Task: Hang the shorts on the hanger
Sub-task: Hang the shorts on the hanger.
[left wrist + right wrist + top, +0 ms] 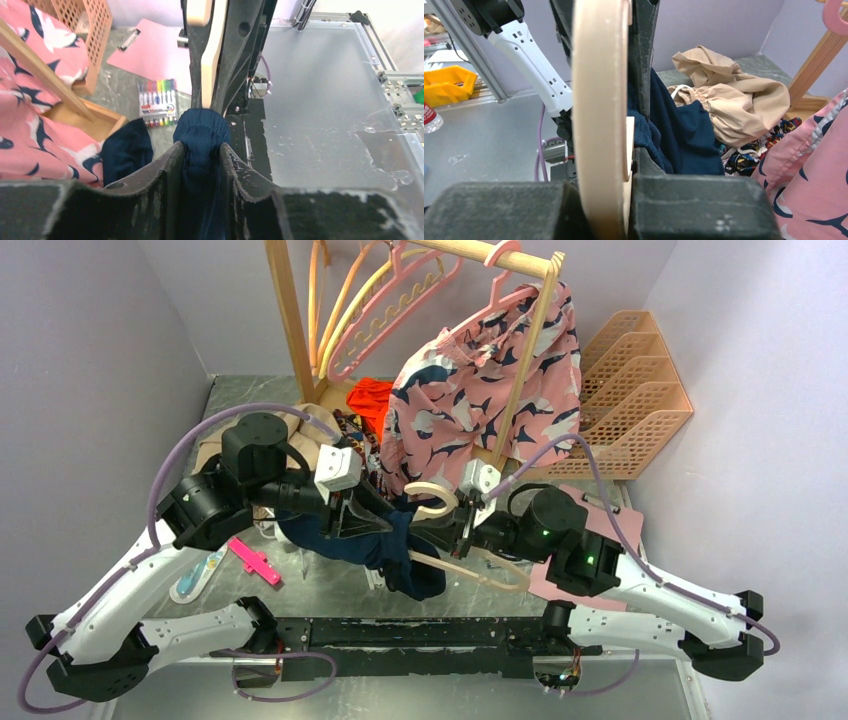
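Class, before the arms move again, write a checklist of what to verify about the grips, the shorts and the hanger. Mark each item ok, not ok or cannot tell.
1. Left gripper clamped on the shorts: ok, fabric is pinched between its fingers.
2. Right gripper clamped on the hanger: ok.
3. Shorts spread out: not ok, they hang in a bunched clump.
4. Shorts over the hanger's bar: cannot tell, fabric hides where they meet.
5. Hanger clear of the pink shorts: cannot tell, they look close from above.
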`<state>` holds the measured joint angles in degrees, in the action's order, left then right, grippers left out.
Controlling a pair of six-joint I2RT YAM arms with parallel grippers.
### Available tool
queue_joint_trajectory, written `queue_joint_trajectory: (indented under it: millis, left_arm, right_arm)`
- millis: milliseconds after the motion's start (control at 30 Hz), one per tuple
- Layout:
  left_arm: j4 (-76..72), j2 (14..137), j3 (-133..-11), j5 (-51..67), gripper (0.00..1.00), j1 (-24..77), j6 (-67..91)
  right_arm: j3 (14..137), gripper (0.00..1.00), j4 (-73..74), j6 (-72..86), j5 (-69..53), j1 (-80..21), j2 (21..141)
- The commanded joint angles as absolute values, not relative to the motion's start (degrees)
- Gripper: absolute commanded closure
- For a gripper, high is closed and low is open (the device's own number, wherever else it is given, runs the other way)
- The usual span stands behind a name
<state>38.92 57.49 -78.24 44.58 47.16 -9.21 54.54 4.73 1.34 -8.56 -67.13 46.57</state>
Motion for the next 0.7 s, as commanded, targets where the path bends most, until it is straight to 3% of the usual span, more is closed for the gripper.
queue_joint_trajectory:
  millis: [0,233,267,667]
  left_arm:
    - [35.41,57.17,-76.40,50.43,0.54,49.83,-6.33]
    - [37.90,56.93,-81.53,48.83,0.03,49.92,-7.73]
    - [38.18,56.50,-82.96,48.19,0.00,49.92,-8.05]
    - [43.35,53.35,-89.43,39.61,0.00,49.96,-11.45]
  right_arm:
    - [53.99,1.00,-11.39,1.44,-0.58,-66.55,46.18]
    - [54.55,1.00,-15.35,2.29,-3.00,-66.53,46.24]
    - [54.76,1.00,-14.83,2.14,-3.29,-66.57,46.28]
    - [54.77,1.00,-3.65,0.84,-4.31,-66.52,42.67]
